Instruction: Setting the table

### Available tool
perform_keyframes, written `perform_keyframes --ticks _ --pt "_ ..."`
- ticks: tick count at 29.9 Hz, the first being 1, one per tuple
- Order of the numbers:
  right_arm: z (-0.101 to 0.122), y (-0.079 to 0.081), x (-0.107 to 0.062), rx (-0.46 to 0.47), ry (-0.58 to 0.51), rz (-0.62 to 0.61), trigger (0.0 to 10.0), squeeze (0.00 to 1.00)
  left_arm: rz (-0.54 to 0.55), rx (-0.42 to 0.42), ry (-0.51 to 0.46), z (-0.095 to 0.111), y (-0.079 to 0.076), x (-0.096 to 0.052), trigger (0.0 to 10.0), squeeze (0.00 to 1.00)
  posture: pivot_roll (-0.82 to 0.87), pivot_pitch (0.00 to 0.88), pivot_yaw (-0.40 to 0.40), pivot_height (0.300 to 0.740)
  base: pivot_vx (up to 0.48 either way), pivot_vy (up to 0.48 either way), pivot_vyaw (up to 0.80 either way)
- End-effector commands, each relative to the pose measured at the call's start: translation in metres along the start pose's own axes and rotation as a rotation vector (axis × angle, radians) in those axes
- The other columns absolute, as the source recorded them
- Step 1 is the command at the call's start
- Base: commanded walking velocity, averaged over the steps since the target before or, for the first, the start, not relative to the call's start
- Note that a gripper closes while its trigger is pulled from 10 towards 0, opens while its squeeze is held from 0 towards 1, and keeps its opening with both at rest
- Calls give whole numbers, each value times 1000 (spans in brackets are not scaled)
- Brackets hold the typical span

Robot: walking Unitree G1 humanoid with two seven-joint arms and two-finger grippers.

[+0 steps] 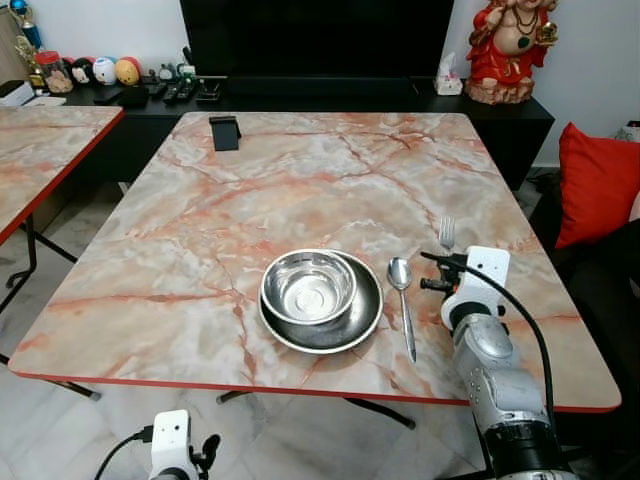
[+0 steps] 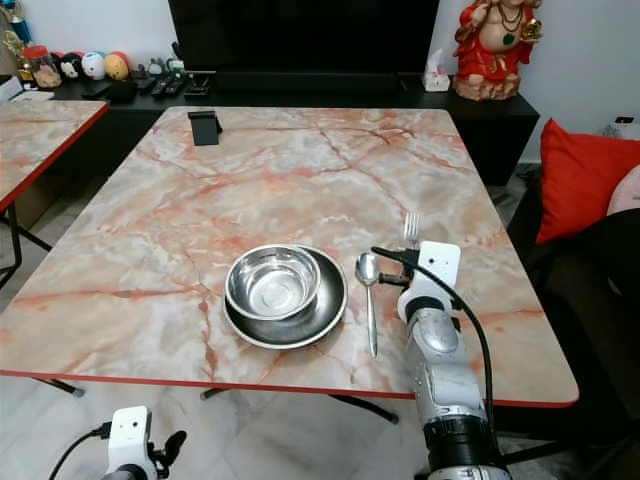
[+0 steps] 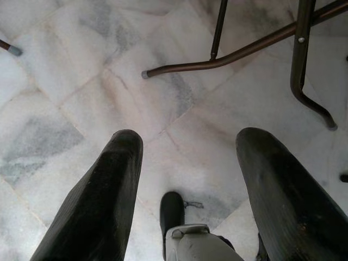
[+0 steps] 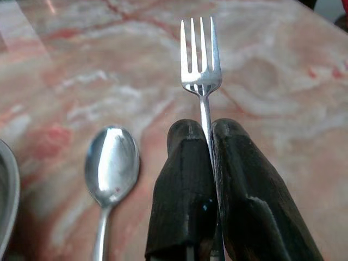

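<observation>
A fork is held in the right gripper, the two black fingers pressed together on its handle, tines pointing toward the far edge of the counter. The fork is positioned near the counter's right edge, toward the near right corner; it is held clear of the surface. A spoon lies flat just to the left of the fork, bowl toward the far edge, handle toward the near edge. Left of the spoon, close to the near edge, a steel plate is set, and a steel bowl stands in it, shifted to the plate's left; nothing is seen inside the bowl.

The left gripper hangs below the counter's near edge, its fingers spread wide and holding nothing, over a pale marble tile floor with dark metal counter legs beyond.

The counter top is pink-orange marble pattern with a red rim. A small black stand sits near the far left corner. Past the far edge a black low cabinet carries a red figurine and small ornaments. A red cushion is seen to the right, and a second marble-pattern table to the left.
</observation>
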State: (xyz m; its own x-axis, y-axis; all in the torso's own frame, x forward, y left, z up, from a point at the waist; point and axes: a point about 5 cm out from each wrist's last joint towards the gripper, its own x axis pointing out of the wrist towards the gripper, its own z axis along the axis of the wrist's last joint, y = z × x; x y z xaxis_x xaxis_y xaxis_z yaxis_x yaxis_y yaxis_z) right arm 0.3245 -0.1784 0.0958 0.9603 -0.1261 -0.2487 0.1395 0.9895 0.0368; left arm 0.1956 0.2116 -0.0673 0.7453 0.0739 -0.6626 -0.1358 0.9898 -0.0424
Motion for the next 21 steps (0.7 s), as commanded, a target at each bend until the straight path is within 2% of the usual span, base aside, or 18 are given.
perform_keyframes --ticks 1,7,14,21 --pt "-1 1 1 -8 22 -1 10000 0 9 -7 15 -3 4 -1 10000 0 -80 0 25 740 0 0 0" --pt "-8 2 1 -11 51 -9 10000 0 8 -7 15 -2 4 -1 10000 0 -77 0 26 740 0 0 0" --pt "-23 5 0 31 115 -6 10000 0 7 -9 15 -3 3 -1 10000 0 -74 0 25 740 0 0 0" --pt "-29 5 0 15 133 -8 10000 0 9 -10 16 -4 3 -1 10000 0 -72 0 24 740 0 0 0"
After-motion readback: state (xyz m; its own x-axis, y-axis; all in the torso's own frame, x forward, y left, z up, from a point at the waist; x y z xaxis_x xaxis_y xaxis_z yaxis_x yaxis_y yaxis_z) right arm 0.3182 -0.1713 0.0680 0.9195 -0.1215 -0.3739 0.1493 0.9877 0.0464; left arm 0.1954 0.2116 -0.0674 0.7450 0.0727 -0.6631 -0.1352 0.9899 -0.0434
